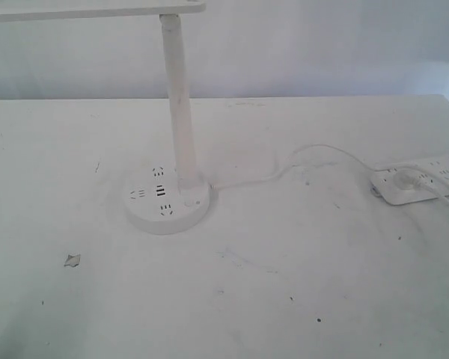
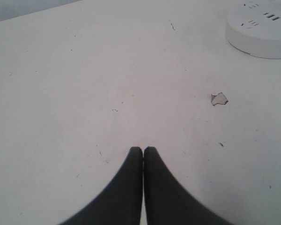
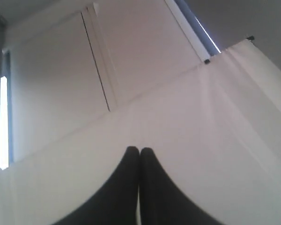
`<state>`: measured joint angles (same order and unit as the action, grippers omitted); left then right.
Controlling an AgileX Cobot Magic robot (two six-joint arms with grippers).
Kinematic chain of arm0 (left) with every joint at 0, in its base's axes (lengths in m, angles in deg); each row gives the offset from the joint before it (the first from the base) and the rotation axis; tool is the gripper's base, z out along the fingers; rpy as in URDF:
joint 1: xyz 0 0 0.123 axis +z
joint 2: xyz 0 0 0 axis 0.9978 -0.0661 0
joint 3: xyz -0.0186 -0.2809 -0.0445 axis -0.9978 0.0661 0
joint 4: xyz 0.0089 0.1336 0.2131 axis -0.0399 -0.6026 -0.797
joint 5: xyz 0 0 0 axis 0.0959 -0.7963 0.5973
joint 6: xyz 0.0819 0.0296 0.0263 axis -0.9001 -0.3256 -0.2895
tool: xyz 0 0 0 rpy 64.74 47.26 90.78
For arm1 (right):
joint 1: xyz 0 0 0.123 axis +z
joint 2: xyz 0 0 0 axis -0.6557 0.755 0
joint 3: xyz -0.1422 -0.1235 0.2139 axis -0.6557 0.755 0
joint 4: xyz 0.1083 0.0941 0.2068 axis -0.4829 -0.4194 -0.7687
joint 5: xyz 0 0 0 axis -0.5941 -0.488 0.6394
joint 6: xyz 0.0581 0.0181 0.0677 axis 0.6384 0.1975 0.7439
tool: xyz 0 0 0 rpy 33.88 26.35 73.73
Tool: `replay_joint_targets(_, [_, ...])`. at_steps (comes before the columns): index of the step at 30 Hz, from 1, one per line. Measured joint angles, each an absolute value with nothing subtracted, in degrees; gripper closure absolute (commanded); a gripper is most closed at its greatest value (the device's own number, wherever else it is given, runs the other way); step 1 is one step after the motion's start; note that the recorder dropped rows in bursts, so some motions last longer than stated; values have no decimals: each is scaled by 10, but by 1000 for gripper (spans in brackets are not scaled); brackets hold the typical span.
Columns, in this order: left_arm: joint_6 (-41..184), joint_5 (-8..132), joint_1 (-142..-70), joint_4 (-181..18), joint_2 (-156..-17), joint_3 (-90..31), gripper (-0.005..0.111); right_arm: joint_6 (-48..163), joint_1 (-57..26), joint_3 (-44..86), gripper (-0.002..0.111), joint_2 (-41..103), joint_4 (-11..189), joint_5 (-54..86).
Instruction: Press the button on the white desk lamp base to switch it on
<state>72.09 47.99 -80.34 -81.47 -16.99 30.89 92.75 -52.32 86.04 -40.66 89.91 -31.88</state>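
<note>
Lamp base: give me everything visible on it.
The lamp base is a round, flat white disc, plastic by the look, lying flat on the white table, left of centre in the exterior view. Its top carries socket holes and two dark USB slots. A slim white stem rises off-centre, toward its right. A thin white cord runs from its right side toward the power strip.

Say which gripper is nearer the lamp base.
Left, likely. The left gripper is over the table with the lamp base in view; the right gripper faces a backdrop, base unseen.
</note>
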Motion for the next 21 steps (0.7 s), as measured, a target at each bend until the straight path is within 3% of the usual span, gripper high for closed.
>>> replay_joint_targets(5, [721, 480, -803, -815, -170, 309, 107, 1065, -523, 860, 108, -407, 885, -325])
replay_joint_targets(12, [721, 480, -803, -815, -170, 309, 107, 1095, -523, 849, 108, -407, 917, -254])
replay_joint_targets(21, [721, 480, -803, -815, -170, 309, 107, 1103, -523, 718, 108, -309, 1304, -331])
